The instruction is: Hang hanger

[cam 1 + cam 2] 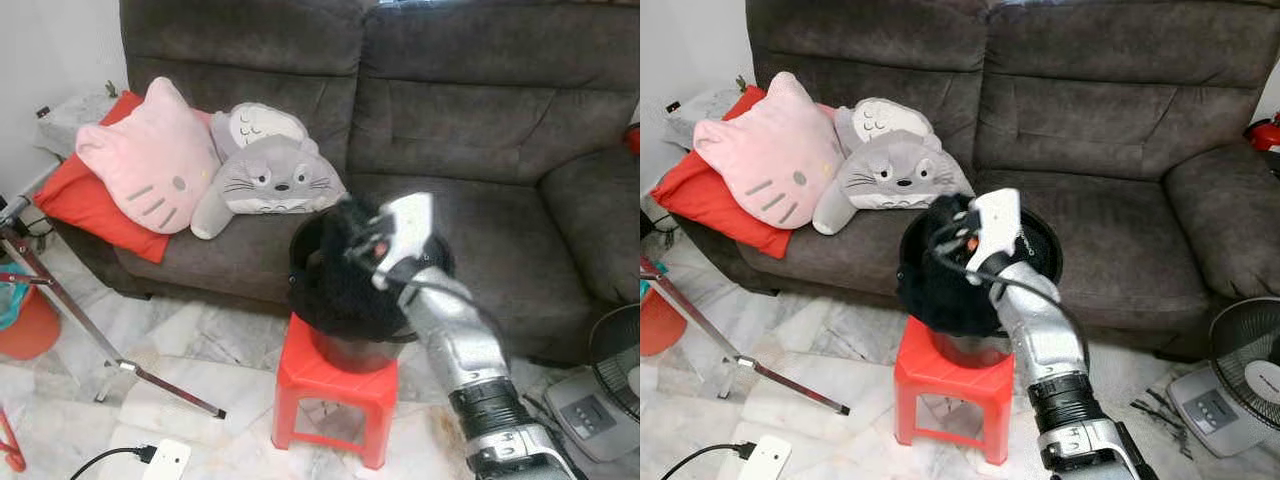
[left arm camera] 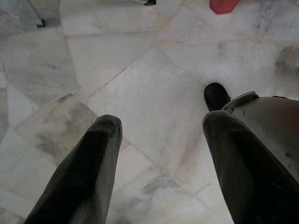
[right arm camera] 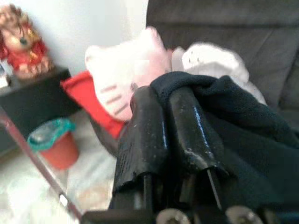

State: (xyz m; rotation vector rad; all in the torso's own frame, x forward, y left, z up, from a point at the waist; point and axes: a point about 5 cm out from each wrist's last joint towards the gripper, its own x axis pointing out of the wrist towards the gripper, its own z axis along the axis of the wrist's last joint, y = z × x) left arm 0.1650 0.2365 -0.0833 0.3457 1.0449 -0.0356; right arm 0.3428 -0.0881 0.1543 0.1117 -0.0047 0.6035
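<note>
Left gripper [image 2: 159,140] hangs low over the pale marble floor [image 2: 140,84], fingers [image 2: 88,168] spread wide with nothing between them; the robot's own dark foot is just beyond the fingertips. Right arm [image 1: 465,350] reaches forward and up from the near right of the scene. Right gripper [image 3: 166,105] has its two black fingers [image 3: 145,135] pressed together on a fold of dark garment [image 3: 243,135], a narrow grip holding cloth. The garment [image 1: 335,285] is a rumpled black mass that sits in and drapes over the near-left rim of a black bucket [image 1: 1040,245]; its bulk hangs down the bucket's front, with no clear long axis, and the pinched fold points upward toward the sofa back. No hanger can be made out; if one is inside the cloth it is hidden. The bucket stands on top of a red plastic stool [image 1: 335,395] on the floor. To the stool's left, a metal tripod leg [image 1: 90,330] slants across the floor; near the front-left edge lies a white charger with cable [image 1: 160,460]. A fan [image 1: 1250,385] stands at the far right. Behind the stool, a dark grey sofa [image 1: 480,120]; at its left end rest a red cushion [image 1: 80,205], a pink cat-shaped cushion [image 1: 150,160] and a grey plush [image 1: 275,180].
</note>
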